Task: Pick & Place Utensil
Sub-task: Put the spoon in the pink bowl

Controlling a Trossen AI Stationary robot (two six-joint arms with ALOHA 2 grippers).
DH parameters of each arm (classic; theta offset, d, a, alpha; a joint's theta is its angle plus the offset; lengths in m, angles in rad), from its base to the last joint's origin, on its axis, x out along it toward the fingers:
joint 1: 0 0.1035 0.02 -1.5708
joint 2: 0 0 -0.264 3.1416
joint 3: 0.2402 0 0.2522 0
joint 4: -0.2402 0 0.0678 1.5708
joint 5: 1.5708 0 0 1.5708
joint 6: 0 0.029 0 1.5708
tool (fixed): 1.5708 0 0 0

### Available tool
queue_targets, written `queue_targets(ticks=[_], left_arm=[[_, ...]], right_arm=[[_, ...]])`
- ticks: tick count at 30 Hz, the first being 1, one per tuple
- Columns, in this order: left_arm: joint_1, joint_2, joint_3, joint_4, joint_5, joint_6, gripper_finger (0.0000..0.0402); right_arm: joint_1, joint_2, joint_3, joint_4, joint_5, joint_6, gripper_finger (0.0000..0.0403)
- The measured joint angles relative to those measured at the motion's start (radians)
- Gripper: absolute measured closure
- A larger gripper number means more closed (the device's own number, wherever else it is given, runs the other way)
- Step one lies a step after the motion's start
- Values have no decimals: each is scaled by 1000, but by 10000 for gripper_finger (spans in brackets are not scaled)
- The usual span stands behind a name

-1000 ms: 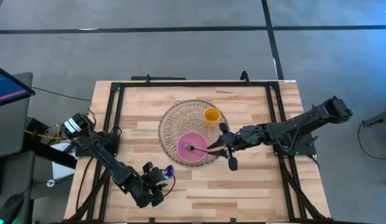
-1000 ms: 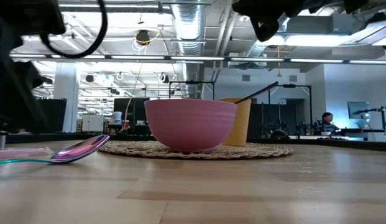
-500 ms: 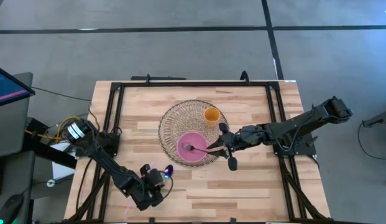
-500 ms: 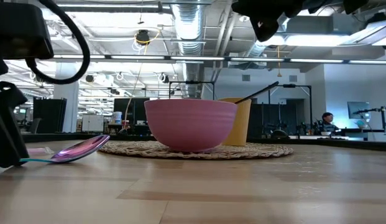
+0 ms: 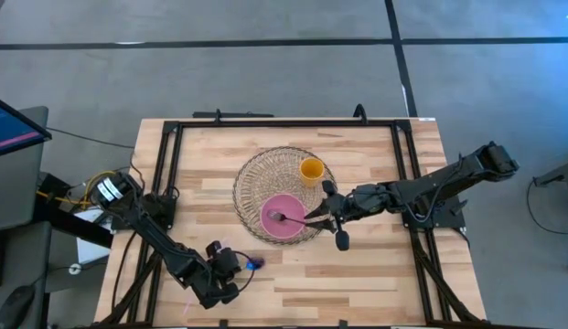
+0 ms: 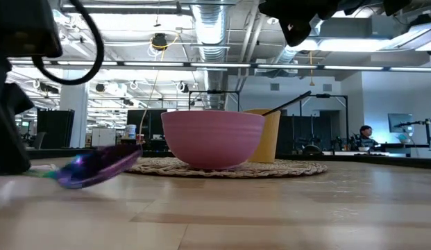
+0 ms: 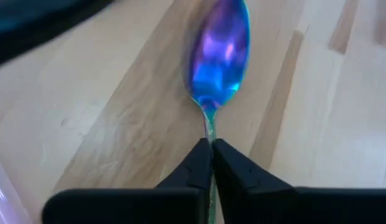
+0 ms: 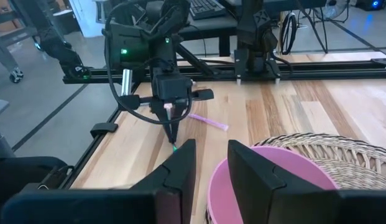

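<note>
An iridescent blue-purple spoon [image 7: 220, 53] is at the table's near left, and my left gripper [image 7: 211, 149] is shut on its handle. The low view shows the spoon's bowl [image 6: 97, 167] blurred, low over the wood; whether it touches the table I cannot tell. A pink bowl [image 5: 285, 217] and an orange cup [image 5: 311, 169] stand on a round woven mat [image 5: 256, 174]. A dark utensil [image 6: 291, 103] leans in the pink bowl, handle rising over the rim. My right gripper [image 8: 211, 162] hangs open above the bowl's right rim with nothing between its fingers. My left gripper pinches the spoon's thin handle [image 7: 209, 127], just behind the bowl, between its two fingertips. The fingers slant down from above and lie along the handle. The spoon's bowl sticks out ahead of the fingertips, low over the table.
A pink straw [image 8: 208, 121] lies on the wood close to my left gripper. Black frame rails [image 5: 169, 164] run along the table's left, right and far sides. Bare wood [image 5: 357, 283] stretches across the near right.
My left gripper has come down and taken hold of the spoon's handle. The spoon has turned about on the spot: its bowl has swung toward the table's near edge and a little to the right. My right gripper has kept still.
</note>
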Motion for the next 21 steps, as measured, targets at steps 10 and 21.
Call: queue_targets(ticks=[10, 21], left_arm=[[66, -132, 1, 16, -5, 101, 397], [156, -121, 2, 7, 108, 187, 398]], right_arm=[[-12, 0, 0, 0, 2, 0, 316], [-18, 0, 0, 0, 3, 0, 316]])
